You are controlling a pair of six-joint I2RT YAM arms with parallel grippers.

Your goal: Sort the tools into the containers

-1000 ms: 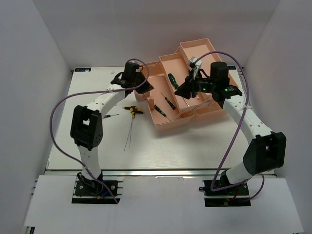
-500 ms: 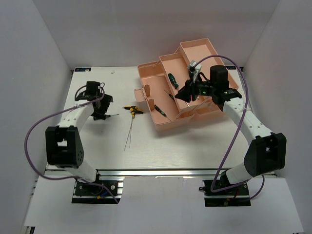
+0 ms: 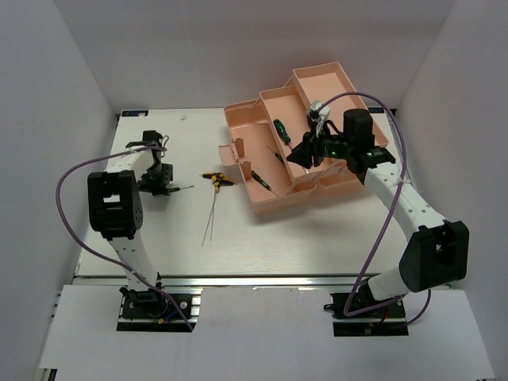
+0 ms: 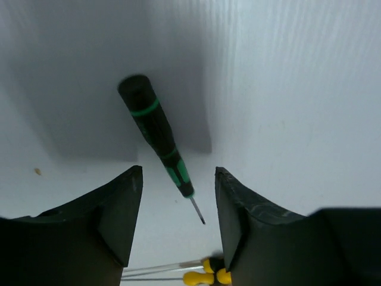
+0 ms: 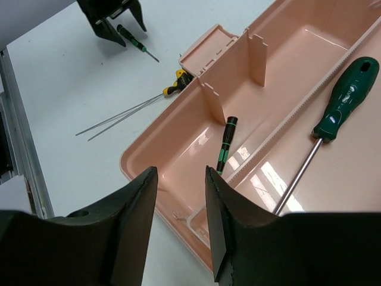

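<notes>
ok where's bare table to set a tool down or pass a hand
The table is bare along its near side, from the thin rods across to the right arm, in front of the toolbox. It is crowded left of the toolbox: yellow T-handle drivers, a black-green screwdriver and the left gripper sit close together.

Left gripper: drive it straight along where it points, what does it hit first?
Likely the black-green screwdriver, which lies flat on the table in line with the gap of the open left gripper. The fingers themselves would land on the table either side. Height above it is unclear.
</notes>
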